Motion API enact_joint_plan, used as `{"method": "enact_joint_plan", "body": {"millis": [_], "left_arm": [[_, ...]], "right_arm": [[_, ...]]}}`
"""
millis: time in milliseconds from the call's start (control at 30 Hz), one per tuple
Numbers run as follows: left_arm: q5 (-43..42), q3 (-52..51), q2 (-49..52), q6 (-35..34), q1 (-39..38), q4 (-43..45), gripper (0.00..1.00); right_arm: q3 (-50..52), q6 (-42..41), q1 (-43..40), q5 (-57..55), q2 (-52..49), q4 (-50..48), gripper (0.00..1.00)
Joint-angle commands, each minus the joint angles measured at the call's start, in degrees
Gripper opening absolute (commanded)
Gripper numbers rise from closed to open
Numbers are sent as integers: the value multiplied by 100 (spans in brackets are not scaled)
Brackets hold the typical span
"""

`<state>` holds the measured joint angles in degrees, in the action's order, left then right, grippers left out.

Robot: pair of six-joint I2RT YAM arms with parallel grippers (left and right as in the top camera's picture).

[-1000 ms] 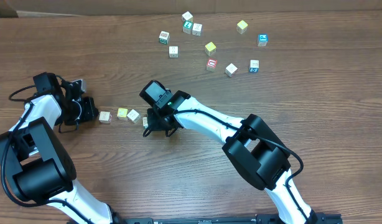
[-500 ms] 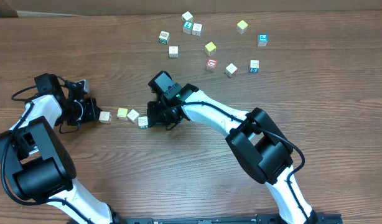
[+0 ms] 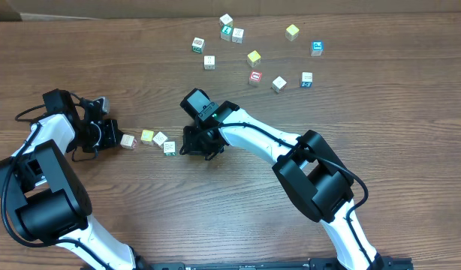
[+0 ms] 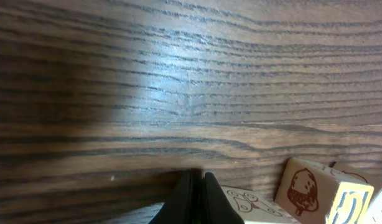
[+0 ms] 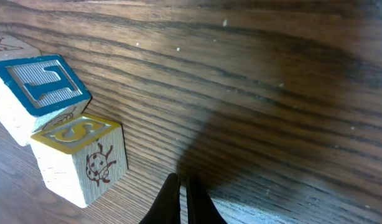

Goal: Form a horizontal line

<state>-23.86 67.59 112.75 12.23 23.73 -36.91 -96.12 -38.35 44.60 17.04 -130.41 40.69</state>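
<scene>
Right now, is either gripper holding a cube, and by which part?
Nothing is held: the left gripper and the right gripper are both shut, with no cube caught in either.

Wood-grain table [image 3: 411, 112] bears a row of four cubes [image 3: 160, 139] and scattered cubes [image 3: 254, 58]

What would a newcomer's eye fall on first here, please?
A short row of four letter cubes lies left of centre, with the left claw shut at its left end and the right claw shut at its right end. Beyond them, more cubes lie scattered toward the far edge.

Overhead top-down; wrist views table-close
</scene>
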Motion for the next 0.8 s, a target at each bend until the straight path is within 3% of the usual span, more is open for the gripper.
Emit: {"method": "enact_joint_plan", "body": {"millis": [0, 167, 233, 433, 567, 767], "left_arm": [[498, -234, 409, 107, -44, -214, 4], [763, -205, 404, -7, -42, -402, 4], [1189, -190, 402, -166, -39, -525, 4], [1397, -175, 402, -201, -37, -586, 4], [1397, -175, 402, -251, -37, -527, 4], [1397, -175, 402, -352, -37, -481, 4]], "right_arm": [[-92, 332, -155, 2, -37, 66, 4], [-105, 254, -181, 929, 17, 984, 4], [-105, 654, -103, 1451, 17, 1246, 4], [-105, 1064, 227, 1768, 17, 1056, 4], [-103, 1080, 391, 1746, 17, 688, 4], [-103, 1078, 664, 551, 17, 155, 4]]}}
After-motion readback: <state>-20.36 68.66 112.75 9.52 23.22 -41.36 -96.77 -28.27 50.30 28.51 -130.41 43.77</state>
